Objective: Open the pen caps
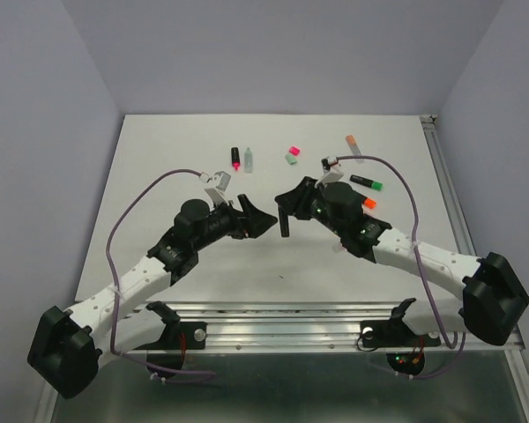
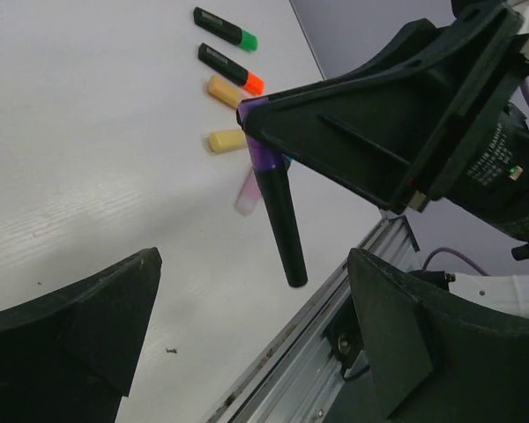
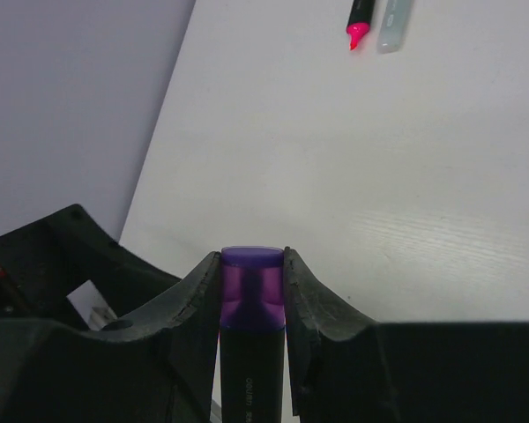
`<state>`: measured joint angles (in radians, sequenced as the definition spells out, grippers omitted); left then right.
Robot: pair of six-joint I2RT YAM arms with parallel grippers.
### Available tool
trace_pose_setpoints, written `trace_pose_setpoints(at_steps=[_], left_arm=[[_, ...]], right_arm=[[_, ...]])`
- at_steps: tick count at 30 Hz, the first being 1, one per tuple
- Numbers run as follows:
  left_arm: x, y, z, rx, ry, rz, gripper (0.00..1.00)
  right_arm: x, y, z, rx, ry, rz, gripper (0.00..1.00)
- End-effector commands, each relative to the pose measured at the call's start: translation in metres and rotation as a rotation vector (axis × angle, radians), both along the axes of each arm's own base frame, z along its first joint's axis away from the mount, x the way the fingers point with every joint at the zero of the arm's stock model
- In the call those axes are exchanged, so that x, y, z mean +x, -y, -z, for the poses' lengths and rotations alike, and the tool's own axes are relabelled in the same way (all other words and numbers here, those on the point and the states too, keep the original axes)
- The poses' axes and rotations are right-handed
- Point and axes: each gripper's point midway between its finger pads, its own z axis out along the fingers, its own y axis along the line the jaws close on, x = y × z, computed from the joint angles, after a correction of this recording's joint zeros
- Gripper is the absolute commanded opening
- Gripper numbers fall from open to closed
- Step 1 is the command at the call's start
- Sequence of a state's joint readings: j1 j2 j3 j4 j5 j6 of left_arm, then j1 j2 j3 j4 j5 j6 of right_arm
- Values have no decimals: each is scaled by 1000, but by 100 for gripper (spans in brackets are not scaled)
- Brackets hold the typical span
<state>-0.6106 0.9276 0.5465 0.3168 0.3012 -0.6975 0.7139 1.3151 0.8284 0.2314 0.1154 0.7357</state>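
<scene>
**Right pincer (image 3: 252, 261) grips the cap; the barrel waits for the other arm**

It is clenched on the translucent purple plastic cap (image 3: 252, 295) of a stubby black-barrelled highlighter pen (image 2: 283, 231), held in the air above the white worktop (image 2: 88, 132). The barrel slants down toward the left pincer (image 1: 263, 213), which gapes fully released and touches nothing. To my eye it should close on the black part, well clear of the purple. Then it should pull straight along the pen's length, since a sideways tug could wrench the pen loose. Further back lie a green-capped black pen (image 2: 225, 27) and an orange-capped black pen (image 2: 231, 69), both still capped.
</scene>
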Motion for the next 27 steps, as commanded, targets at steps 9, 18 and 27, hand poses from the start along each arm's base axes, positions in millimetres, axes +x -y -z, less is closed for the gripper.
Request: trace_pose_setpoints(at_steps=[9,18,27], left_arm=[[5,33,-27,-47,66,22,99],[11,37,-19,15,92,-2,92],[17,38,-17,41,101,-19,71]], right_arm=[[-26,-27,-38,133,64,180,9],[-24,-24,-34,153,33,372,9],[-28,-37,-34,177,-9,338,10]])
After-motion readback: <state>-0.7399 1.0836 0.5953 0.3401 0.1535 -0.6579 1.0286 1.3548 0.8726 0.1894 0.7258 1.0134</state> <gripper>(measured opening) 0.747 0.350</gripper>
